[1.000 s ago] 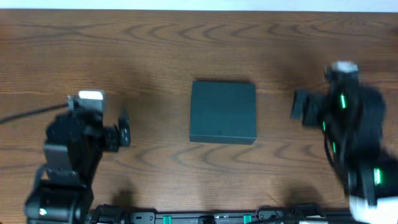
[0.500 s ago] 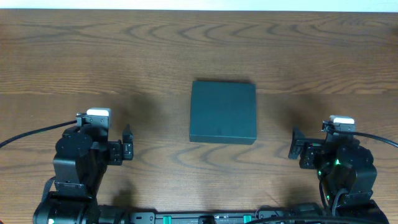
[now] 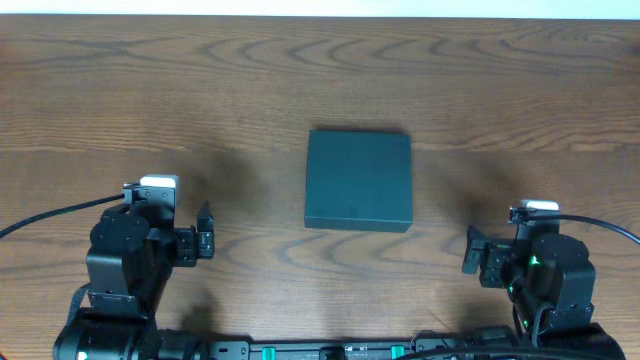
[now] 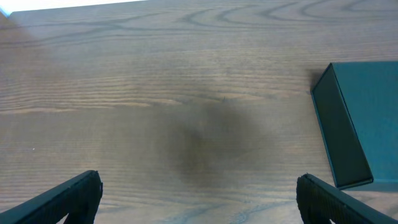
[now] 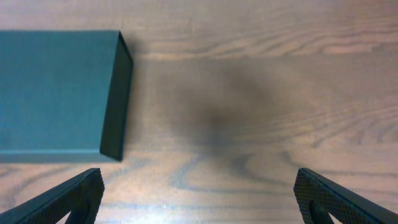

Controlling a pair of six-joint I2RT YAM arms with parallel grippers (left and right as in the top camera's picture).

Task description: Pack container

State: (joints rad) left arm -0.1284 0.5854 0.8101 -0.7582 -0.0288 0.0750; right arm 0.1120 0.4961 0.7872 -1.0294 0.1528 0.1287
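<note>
Overhead view: the container point(image 3: 358, 180) sat mid-table point(image 3: 300, 60), flat on the wood, lid down flush, with no gap visible along any edge. It lay between the two arms and touched neither.

The left gripper point(image 3: 204, 232) was near the front edge, left of the box and well apart from it. The right gripper point(image 3: 474, 256) was on the other side, also near the front edge and apart from the box.

In the left wrist view both fingers point(image 4: 68, 199) showed only at the bottom corners, spread wide, with bare wood between them and nothing held. The box's corner and one dark side wall were at the right edge of that view.

The right wrist view was the same: fingers point(image 5: 62, 199) were far apart at the bottom corners and empty. The box filled the upper left, top face clean, side wall in shadow.

Progress, as a judgement: no loose items showed anywhere on the table, no tools, nothing waiting to go in. The box was shut and both grippers were empty and clear of it, so packing looked done, or at its very end. The contents could not be checked because the lid hid the inside. Whether the flap was fully tucked could not be told from above.

If anything was left, it was probably only parking the arms. No pick or place target was in sight.
</note>
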